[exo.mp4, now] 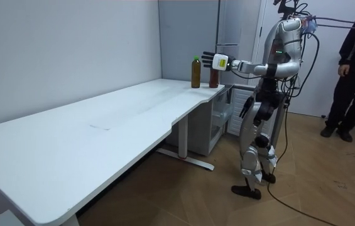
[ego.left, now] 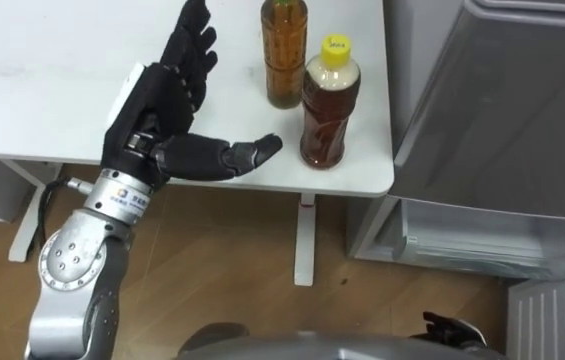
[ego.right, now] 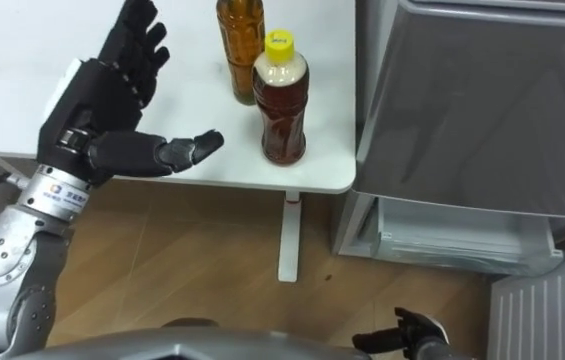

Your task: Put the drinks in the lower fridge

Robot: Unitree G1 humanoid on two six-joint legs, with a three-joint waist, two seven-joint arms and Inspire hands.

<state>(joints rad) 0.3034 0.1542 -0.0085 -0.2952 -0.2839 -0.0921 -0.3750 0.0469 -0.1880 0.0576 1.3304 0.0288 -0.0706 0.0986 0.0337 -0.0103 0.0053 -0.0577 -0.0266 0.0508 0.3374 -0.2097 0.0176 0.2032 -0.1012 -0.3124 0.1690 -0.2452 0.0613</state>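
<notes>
Two tea bottles (ego.left: 329,105) stand on the surface (ego.left: 42,60) beside the fridge (ego.left: 502,110), none stored; left hand (ego.left: 157,95), fingers spread, hovers near.

The left arm reaches forward at chest height. Its left hand (ego.left: 162,100) is spread wide, fingers straight and thumb stuck out sideways. The right hand (ego.left: 454,330) sits low, close to the body.

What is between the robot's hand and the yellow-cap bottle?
Just bare table, from the left hand to the yellow-cap bottle; both eye views show it.
</notes>
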